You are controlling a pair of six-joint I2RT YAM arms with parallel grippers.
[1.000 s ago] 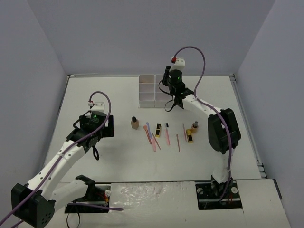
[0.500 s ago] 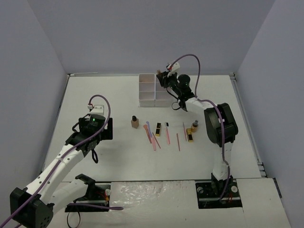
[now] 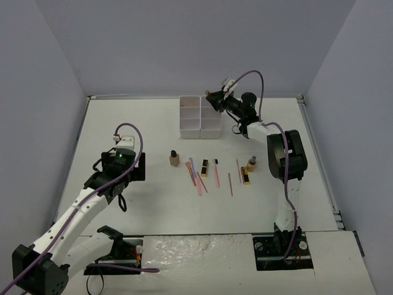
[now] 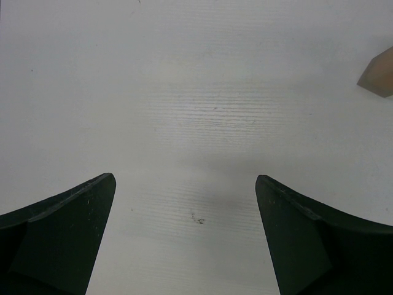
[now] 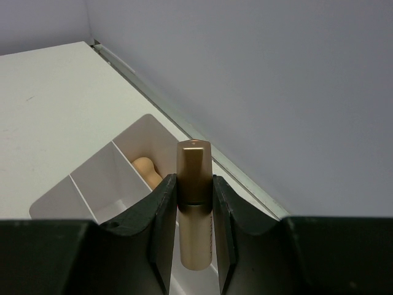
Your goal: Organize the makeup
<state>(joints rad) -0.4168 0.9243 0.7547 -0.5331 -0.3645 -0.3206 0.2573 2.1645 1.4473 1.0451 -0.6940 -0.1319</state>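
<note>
1. Left hand (image 3: 136,166) (image 4: 184,178): at the left, jaws spread wide, nothing between them. It is held over a bare patch of the surface (image 3: 123,123).

2. Tan bottle (image 3: 174,159), black cap: on the surface, right of the left hand and apart from it. One corner shows at the right edge of the left wrist view.

3. Pink and blue sticks (image 3: 195,175): a loose bundle just right of the tan bottle, lying slantwise, some touching or crossing.

4. White compartment box (image 3: 191,123): far of the bundle, middle of the surface. Peach sponge (image 5: 147,169): inside one compartment, seen clearly only from the right wrist.

5. Black-and-gold tube (image 3: 204,168): just right of the bundle, near of the box.

6. Right hand (image 3: 215,98) (image 5: 193,179): raised over the far right corner of the box, jaws narrow and clamped on the gold-capped tan tube (image 5: 193,157). The cap sticks out past the fingertips, and the tube hangs above the box rim, clear of the surface.

7. Black-tipped pink stick (image 3: 216,173): beside the black-and-gold tube, to its right.

8. Brown stick (image 3: 230,184): thin, alone, further right and slightly nearer.

9. Pink stick (image 3: 238,169): right of the brown stick.

10. Second black-and-gold tube (image 3: 245,178): just right of the pink stick.

11. Second tan bottle (image 3: 251,164), dark cap: rightmost item, just beside that tube on its far side. Whether it touches the tube cannot be told.
</note>
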